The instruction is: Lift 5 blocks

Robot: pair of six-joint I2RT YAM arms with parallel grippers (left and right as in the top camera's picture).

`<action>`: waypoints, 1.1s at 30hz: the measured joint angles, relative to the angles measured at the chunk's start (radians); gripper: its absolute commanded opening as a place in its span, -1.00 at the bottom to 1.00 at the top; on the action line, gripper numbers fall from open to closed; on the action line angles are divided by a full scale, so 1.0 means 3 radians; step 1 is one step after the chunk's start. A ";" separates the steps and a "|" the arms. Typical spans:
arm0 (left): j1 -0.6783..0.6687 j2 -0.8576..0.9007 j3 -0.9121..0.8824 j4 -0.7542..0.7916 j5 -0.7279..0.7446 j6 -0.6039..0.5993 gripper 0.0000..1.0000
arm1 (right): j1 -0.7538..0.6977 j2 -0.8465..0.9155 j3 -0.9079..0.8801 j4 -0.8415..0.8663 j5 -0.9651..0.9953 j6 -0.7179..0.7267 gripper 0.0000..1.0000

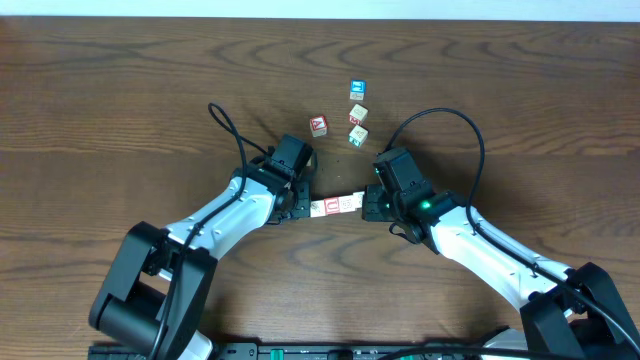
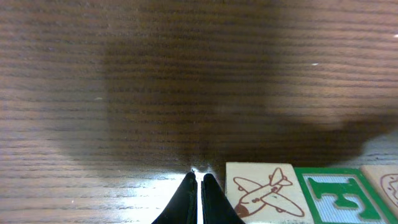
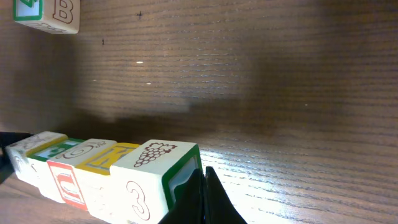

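Note:
Five blocks [image 1: 335, 206] lie end to end in a short row between my two grippers. My left gripper [image 1: 303, 208] is shut, its closed tips [image 2: 199, 180] against the row's left end beside the cream airplane block [image 2: 261, 190] and a green F block [image 2: 336, 196]. My right gripper [image 1: 368, 203] is shut too, its tips [image 3: 204, 177] pressed on the green-edged end face of the grapes-and-3 block [image 3: 155, 180]. Nothing sits between either pair of fingers. I cannot tell whether the row rests on the table or hangs just above it.
Behind the row stand loose cubes: a red A cube [image 1: 318, 125], a blue cube [image 1: 356, 90], a cream cube [image 1: 358, 113] and a green-faced cube [image 1: 357, 134], and the B cube [image 3: 53, 12] half hidden behind my left gripper. Wooden table [image 1: 120, 100] all around.

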State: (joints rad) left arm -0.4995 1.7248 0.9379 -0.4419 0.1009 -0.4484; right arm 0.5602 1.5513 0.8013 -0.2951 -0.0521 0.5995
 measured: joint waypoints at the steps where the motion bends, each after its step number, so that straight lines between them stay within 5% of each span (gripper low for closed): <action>1: 0.0000 0.0006 -0.0001 0.0010 0.0000 -0.0003 -0.85 | 0.0000 0.0003 0.0000 0.0000 0.0000 0.0000 -0.98; 19: 0.0000 -0.0003 -0.0045 0.0118 -0.0080 0.0014 -0.85 | 0.0064 0.0374 0.0001 0.0032 0.0031 0.0041 -0.98; 33: -0.0064 -0.0039 -0.0102 0.0196 -0.0201 0.0011 -0.85 | 0.0226 0.0388 0.0076 -0.0505 0.0145 0.0005 -0.98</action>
State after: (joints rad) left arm -0.5186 1.7130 0.9073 -0.3832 0.0406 -0.4450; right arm 0.6281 1.6676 0.8242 -0.4465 -0.0086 0.6010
